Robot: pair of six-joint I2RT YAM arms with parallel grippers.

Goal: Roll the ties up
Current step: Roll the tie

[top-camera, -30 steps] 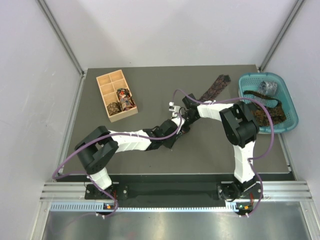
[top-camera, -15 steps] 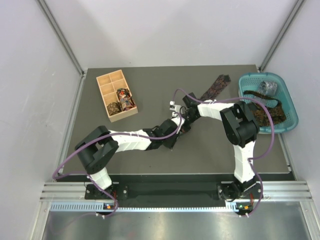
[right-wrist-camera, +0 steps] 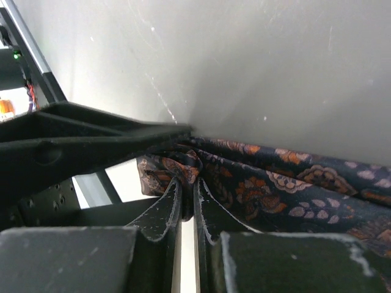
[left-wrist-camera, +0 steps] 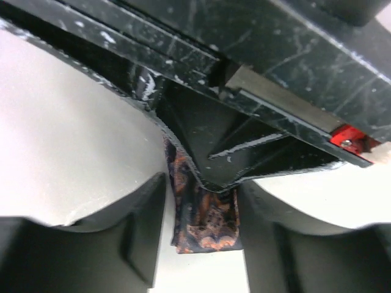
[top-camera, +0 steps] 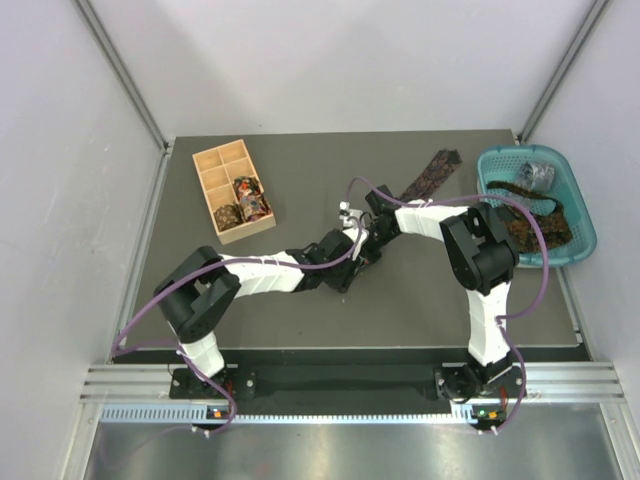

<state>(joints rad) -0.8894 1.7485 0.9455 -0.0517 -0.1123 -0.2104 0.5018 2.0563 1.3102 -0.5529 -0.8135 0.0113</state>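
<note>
- One small shift since a second ago: the left arm's forearm has swung farther up the table (top-camera: 250, 325), carrying the left gripper (top-camera: 356, 258) in closer beneath the right gripper (top-camera: 372, 236). The right arm has hardly moved.
- Both grippers now meet at the near end of the paisley tie (top-camera: 430, 175). It runs flat from the middle of the table toward the far right, its wide end lying just left of the teal basket (top-camera: 583, 200).
- Judged from this, the roll is only at its start: most of the strip is uncoiled, and the closing-in suggests the near end is being passed or re-gripped so it can be wound.
- Right fingers (right-wrist-camera: 162, 213): almost together, with only a thin slit of light between them. The tie (right-wrist-camera: 287, 183) bunches into folds right at their tips, so they seem to pinch a gather of fabric.
- Left fingers (left-wrist-camera: 137, 241): partly apart, standing on either side of the tie's short hanging end (left-wrist-camera: 204, 220). The cloth nearly fills the gap; whether they squeeze it or merely flank it I cannot tell. The right gripper's dark finger comes down onto the cloth from above.
- Two coiled ties (top-camera: 245, 197) sit in the near compartments of the wooden box (top-camera: 207, 198), far left; more unrolled ties (top-camera: 530, 215) lie in the basket.
</note>
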